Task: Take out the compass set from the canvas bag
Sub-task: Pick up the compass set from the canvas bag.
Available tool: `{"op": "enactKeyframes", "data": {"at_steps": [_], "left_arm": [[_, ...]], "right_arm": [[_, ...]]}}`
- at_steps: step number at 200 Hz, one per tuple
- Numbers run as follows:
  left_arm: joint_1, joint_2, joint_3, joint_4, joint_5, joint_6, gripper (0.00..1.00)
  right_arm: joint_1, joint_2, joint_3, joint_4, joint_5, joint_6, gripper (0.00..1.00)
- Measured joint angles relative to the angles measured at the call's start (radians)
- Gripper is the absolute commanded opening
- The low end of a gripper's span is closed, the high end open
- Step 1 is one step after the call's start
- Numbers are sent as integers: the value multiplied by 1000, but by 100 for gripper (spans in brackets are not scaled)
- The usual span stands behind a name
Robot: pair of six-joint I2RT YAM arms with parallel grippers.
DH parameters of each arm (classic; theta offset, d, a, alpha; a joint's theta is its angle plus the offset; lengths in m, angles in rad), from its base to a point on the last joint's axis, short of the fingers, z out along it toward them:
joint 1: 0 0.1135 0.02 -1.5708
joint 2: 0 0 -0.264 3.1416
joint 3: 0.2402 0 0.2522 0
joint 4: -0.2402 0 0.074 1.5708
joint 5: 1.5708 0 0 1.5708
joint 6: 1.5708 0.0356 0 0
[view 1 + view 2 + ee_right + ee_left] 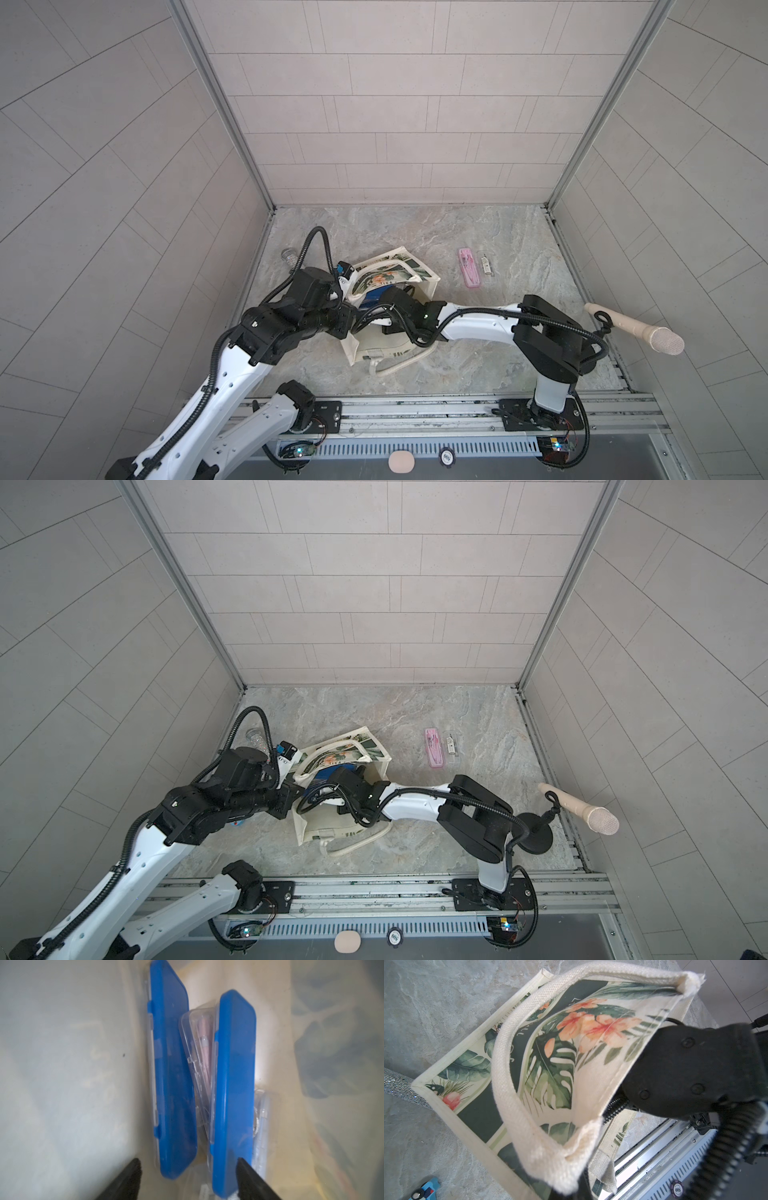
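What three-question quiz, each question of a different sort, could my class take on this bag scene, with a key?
1. True or false: the right tool reaches inside the canvas bag.
2. How many blue cases does the right wrist view show? A) one B) two C) four
3. Fill in: the long case lying on the table beyond the bag is ___ in colour.
Key: 1 true; 2 B; 3 pink.
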Motion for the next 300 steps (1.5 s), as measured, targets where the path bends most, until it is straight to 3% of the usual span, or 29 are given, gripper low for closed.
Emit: {"op": "enactKeyframes", "data": {"at_steps": [51, 99, 133, 164, 185, 300], "left_arm": [[0, 0, 0, -2, 0, 8, 0], [0, 0, 1, -5, 0, 10, 0], [0, 2, 1, -5, -2, 10, 0], [0, 5, 1, -10, -7, 10, 0], [0, 5, 1, -11, -8, 10, 0], [0, 4, 2, -10, -6, 10, 0]], "right_arm": [[2, 55, 50, -2, 12, -18, 63], [15, 61, 62, -16, 7, -48, 65], [32, 90, 85, -16, 53, -56, 48], [41, 140, 113, -16, 99, -48, 47], [41, 153, 121, -17, 114, -45, 40], [45, 101, 69, -29, 112, -40, 30]]}}
